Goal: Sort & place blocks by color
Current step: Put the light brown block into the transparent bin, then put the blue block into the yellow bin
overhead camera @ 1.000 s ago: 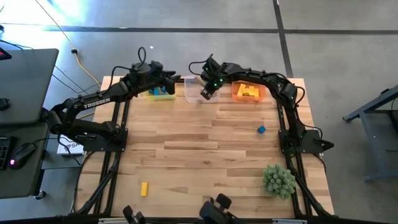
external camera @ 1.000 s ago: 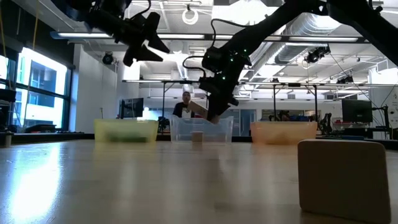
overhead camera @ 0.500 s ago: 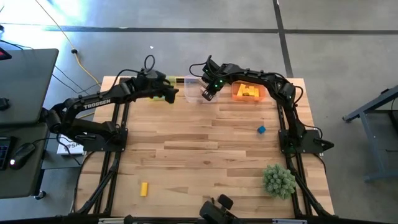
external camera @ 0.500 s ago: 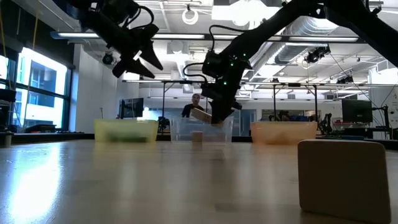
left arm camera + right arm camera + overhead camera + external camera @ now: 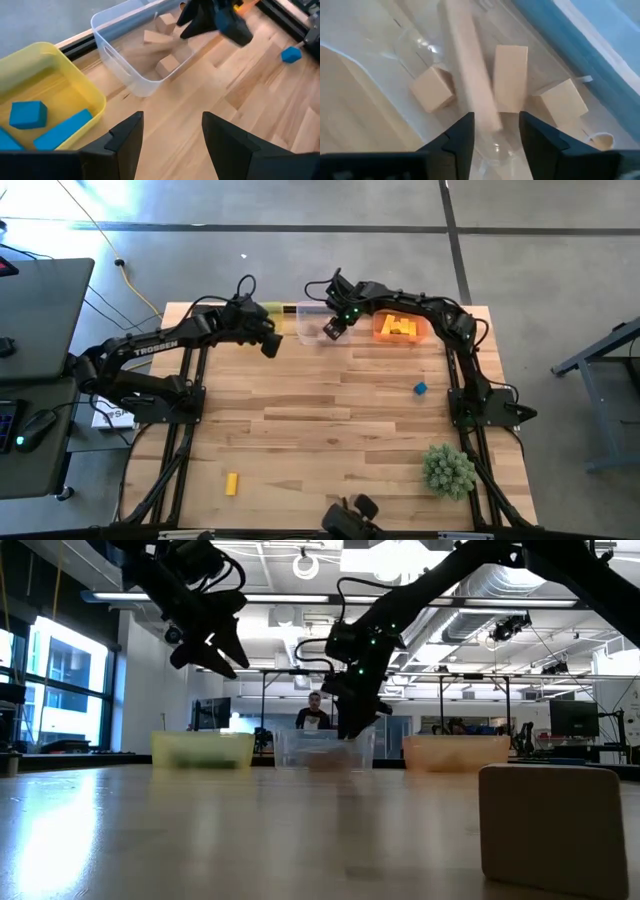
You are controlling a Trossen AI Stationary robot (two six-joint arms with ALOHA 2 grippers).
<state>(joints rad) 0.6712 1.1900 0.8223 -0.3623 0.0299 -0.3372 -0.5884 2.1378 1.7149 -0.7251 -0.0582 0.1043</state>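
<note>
Left gripper (image 5: pixel 270 345) hangs released above the table's far edge, just beside the yellow bin (image 5: pixel 45 95) holding blue blocks (image 5: pixel 27 113). Right gripper (image 5: pixel 332 330) stands over the clear bin (image 5: pixel 310 323), fingers parted; a tan bar (image 5: pixel 470 75) lies blurred just ahead of them, above 3 tan blocks (image 5: pixel 510 77) in the bin.

We see our 2 dark arms reaching toward the far edge of the surface; the left gripper (image 5: pixel 270 342) hangs above it at the far left, its fingers (image 5: pixel 126 142) parted with nothing between them, the arm stretched out from its base on the left side; the right gripper (image 5: pixel 331 330) hangs at the far middle, its arm bent in an arc from the right side; its fingers (image 5: pixel 462 132) stand apart, gripping nothing.
</note>
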